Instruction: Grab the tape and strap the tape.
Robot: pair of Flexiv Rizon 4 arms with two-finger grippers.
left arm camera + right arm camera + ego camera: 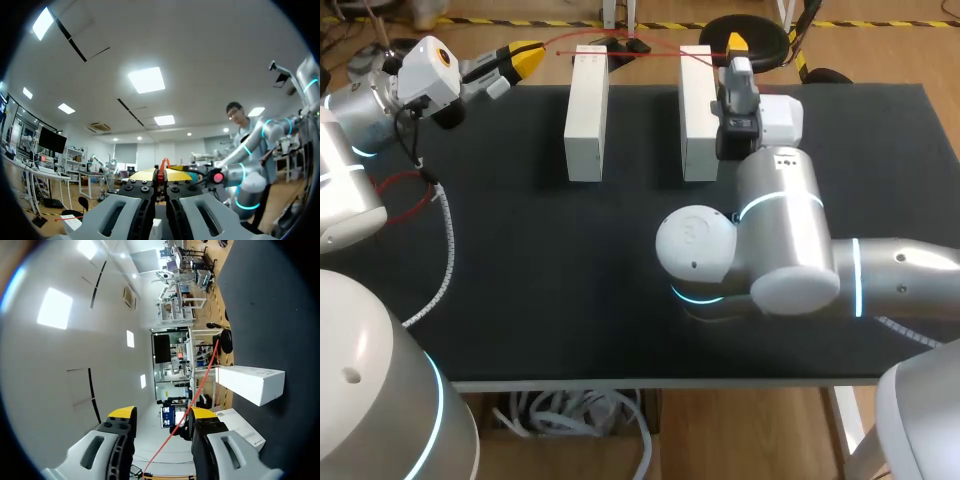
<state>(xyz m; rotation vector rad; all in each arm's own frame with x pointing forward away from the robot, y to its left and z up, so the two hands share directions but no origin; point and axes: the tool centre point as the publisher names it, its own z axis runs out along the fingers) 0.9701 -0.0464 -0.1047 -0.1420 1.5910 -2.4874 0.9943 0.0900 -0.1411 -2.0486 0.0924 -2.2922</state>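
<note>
A thin red tape [650,58] stretches over the far ends of two white boxes [586,112] [697,112] that stand side by side at the back of the black table. My left gripper [527,58] is at the back left, shut on one end of the tape; in the left wrist view a red piece [160,175] shows between its closed yellow tips [160,173]. Just to the right of the right-hand box is my right gripper [736,44]. In the right wrist view it [161,415] stands open, and the tape [201,377] runs between the fingers, close to one of them. Both boxes [252,382] [240,426] lie beside it.
The black table top [570,280] extends in front of the boxes. A red cable [405,195] and a white ribbed hose [445,260] hang from my left arm over the table's left side. My right arm's elbow [760,240] sits over the right middle.
</note>
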